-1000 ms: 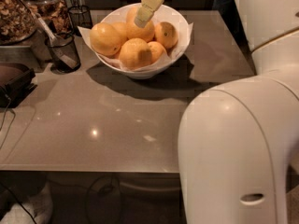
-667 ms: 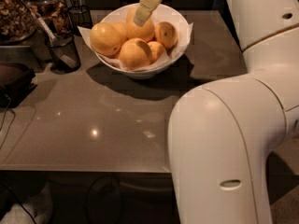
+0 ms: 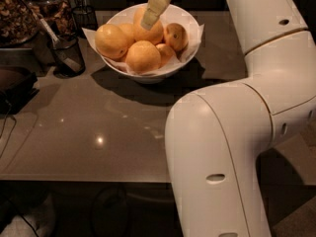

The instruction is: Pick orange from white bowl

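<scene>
The white bowl [image 3: 180,65] stands at the back of the table, with a white paper liner over its rim. It holds several yellow-orange oranges. One orange [image 3: 154,33] lies at the back middle, another [image 3: 111,41] at the left, another [image 3: 143,57] at the front. My gripper [image 3: 148,23] reaches down from the top edge of the camera view, its tip resting on or just above the back middle orange. None of the fruits is lifted.
My large white arm [image 3: 232,132] fills the right half of the view. A dark wire-mesh cup [image 3: 66,56] with a utensil stands left of the bowl. A second mesh cup [image 3: 85,16] and a container of nuts [image 3: 17,14] stand behind it. A dark object [image 3: 15,85] lies at the left edge.
My arm's elbow has swung left and now covers less of the right edge. The gripper stays over the same orange in the bowl. The oranges have not moved.
</scene>
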You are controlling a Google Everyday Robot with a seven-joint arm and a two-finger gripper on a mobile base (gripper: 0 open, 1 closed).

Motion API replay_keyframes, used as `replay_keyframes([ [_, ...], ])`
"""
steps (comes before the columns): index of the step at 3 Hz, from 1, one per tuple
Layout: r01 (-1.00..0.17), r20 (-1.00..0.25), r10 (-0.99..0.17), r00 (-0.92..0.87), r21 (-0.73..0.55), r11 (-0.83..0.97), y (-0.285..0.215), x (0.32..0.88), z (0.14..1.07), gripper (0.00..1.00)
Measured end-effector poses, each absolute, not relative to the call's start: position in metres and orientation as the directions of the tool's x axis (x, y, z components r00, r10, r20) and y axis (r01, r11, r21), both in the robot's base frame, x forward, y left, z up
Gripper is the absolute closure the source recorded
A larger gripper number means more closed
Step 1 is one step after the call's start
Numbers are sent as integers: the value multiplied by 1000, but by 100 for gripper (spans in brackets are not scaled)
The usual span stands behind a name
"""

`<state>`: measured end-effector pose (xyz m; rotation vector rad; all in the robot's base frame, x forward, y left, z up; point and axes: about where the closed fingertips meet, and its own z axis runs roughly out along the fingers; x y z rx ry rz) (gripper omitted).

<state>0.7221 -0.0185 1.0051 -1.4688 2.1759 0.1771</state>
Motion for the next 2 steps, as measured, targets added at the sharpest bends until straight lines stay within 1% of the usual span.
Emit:
replay_keyframes([
  [1, -897, -465, -833, -300, -160, 413, -16, 728, 995, 22],
  [2, -900, -456, -837, -303, -152, 409, -12, 732, 988, 22],
])
